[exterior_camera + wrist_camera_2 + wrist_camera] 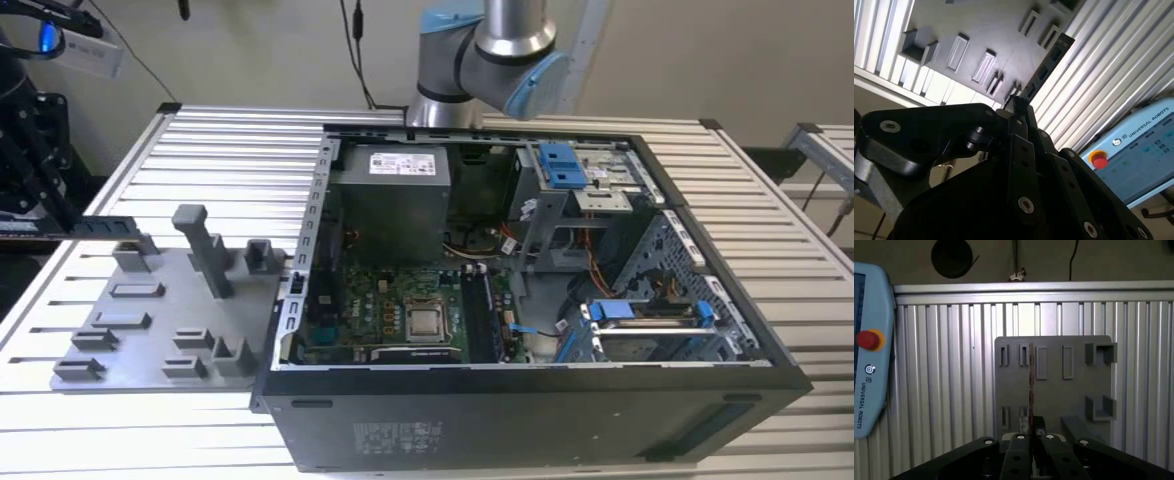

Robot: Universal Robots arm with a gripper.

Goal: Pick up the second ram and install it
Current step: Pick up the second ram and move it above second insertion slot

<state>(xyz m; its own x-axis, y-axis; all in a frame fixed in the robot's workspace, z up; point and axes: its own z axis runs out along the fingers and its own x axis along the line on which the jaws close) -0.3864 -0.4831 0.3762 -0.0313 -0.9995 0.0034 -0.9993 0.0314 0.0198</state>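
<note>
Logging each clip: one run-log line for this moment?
fingers: shut on ram | ram: near tray, outside case | install: not done

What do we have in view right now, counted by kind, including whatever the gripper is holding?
second ram, clamped in the gripper: 1
grey fixture plate: 1
open computer case: 1
teach pendant: 1
Total: 4
</note>
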